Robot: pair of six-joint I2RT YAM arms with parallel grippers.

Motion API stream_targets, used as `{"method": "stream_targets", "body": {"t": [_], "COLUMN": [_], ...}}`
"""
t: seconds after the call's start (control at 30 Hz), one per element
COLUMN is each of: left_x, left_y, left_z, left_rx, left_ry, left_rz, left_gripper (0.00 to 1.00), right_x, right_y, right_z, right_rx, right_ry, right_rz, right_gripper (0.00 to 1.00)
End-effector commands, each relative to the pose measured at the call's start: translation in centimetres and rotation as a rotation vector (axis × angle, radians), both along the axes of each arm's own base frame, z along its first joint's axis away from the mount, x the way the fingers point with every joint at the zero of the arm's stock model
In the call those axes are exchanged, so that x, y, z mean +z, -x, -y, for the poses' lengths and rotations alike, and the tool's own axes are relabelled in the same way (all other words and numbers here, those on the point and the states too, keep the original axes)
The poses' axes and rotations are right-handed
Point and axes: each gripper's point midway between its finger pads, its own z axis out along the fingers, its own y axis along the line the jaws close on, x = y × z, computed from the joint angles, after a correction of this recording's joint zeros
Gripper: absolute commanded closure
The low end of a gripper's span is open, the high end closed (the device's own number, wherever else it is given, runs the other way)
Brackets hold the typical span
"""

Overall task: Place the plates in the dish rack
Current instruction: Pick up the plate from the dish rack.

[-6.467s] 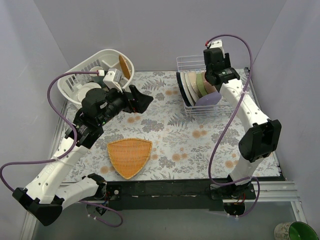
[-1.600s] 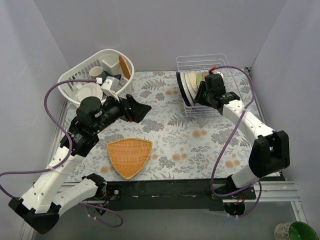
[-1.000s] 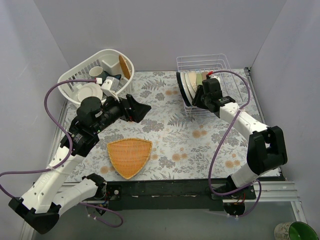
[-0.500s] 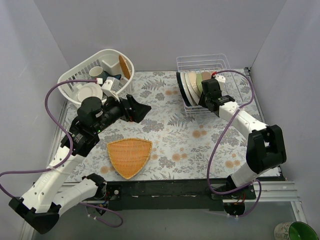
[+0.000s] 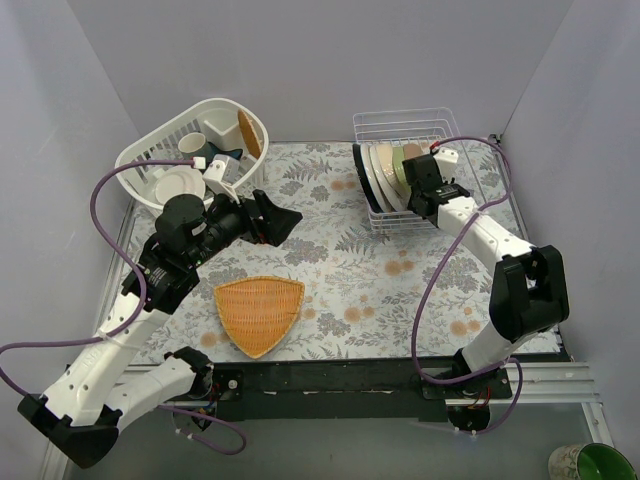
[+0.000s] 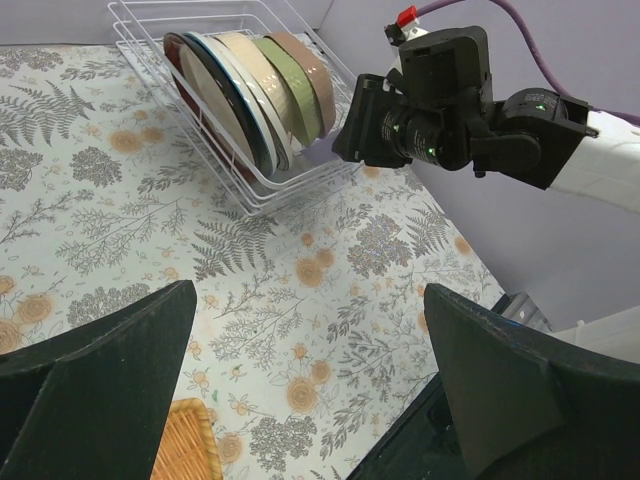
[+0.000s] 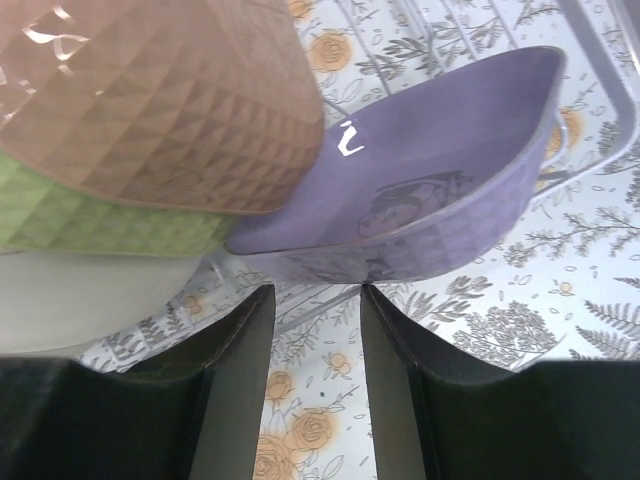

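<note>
The dish rack [image 5: 405,125] of white wire stands at the back right with the plates [image 5: 380,170] upright in a row: dark red-brown, white, cream, green and brown [image 6: 250,80]. My right gripper [image 5: 412,200] is at the rack's front right corner. Its jaws are open with only the table showing between them [image 7: 312,292]. Just past the fingertips a lilac dish [image 7: 420,170] leans tilted under the brown dish [image 7: 170,100] and the green one [image 7: 100,215]; its rim looks to touch them. My left gripper [image 5: 282,212] hangs wide open and empty over the mid table [image 6: 310,300].
A white slotted oval basket [image 5: 150,150] with cups and a white plate stands at the back left. An orange woven triangular tray [image 5: 260,310] lies near the front edge, its corner in the left wrist view [image 6: 190,440]. The black base rail [image 5: 330,375] runs along the near edge.
The right gripper has shifted a little to the right along the rack's front over the last second. Earlier it hovered above the rack's back. The left arm has stayed still.
</note>
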Motion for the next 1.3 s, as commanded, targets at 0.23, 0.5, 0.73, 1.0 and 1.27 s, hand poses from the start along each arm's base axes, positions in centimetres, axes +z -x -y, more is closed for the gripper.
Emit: {"method": "stream_targets", "body": {"t": [0.23,0.5,0.73,1.0,1.27], "left_x": [0.1,0.0,-0.1,-0.1,-0.1], "left_y": [0.4,0.3,0.4,0.4,0.4], "left_z": [-0.7,-0.6,-0.6,-0.5,-0.5], "left_rx": [0.015,0.013,0.012,0.009,0.005], "left_ry": [-0.002,-0.003,-0.003,-0.005,-0.008], "left_rz": [0.016,0.011,0.011,0.011,0.012], "left_gripper": [0.02,0.02,0.02,0.02,0.02], "right_x": [2.0,2.2,3.2,3.5,3.7], "right_y": [-0.1,-0.1,-0.4,0.1,0.1], "right_z": [4.6,6.3,7.5,8.8,8.8], "right_rx": [-0.174,-0.258,-0.334,-0.439,-0.459], "right_ry": [0.074,0.055,0.027,0.024,-0.027], "right_rz": [0.007,0.004,0.038,0.037,0.052], "right_gripper": [0.52,0.51,0.51,0.5,0.5]}}
